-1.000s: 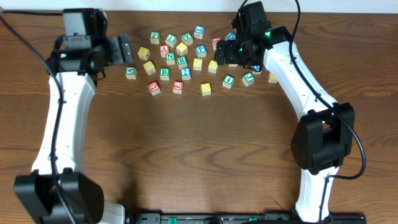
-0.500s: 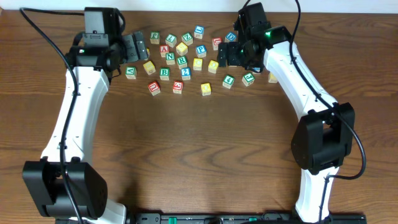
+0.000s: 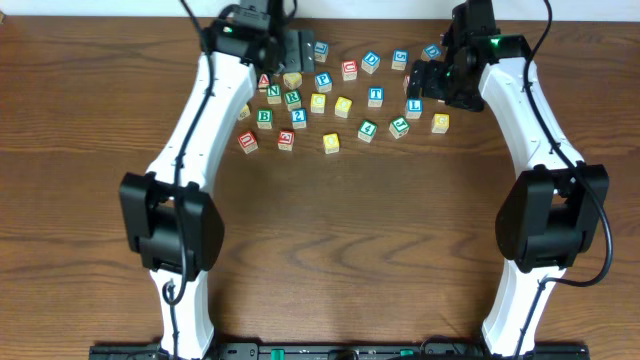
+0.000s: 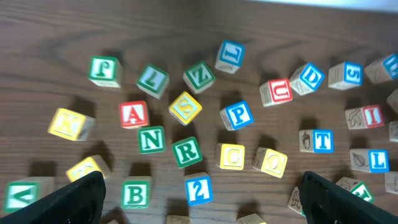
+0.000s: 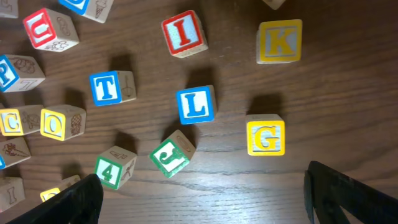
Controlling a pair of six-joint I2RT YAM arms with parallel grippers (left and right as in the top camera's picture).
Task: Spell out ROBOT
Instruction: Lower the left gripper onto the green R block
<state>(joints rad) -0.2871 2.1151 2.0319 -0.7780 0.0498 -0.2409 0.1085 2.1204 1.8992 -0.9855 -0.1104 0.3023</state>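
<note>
Your left gripper (image 4: 211, 196) and right gripper (image 5: 208, 199) have fingers spread apart. Your left wrist view shows green R (image 4: 186, 151) and green B (image 4: 135, 194); the right wrist view misses them.

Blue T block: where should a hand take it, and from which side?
Take the blue T cube by two opposite side faces, coming straight down from above. It sits flat, T up, with bare wood on every side; the blue L cube and yellow O cube stand apart from it.
</note>
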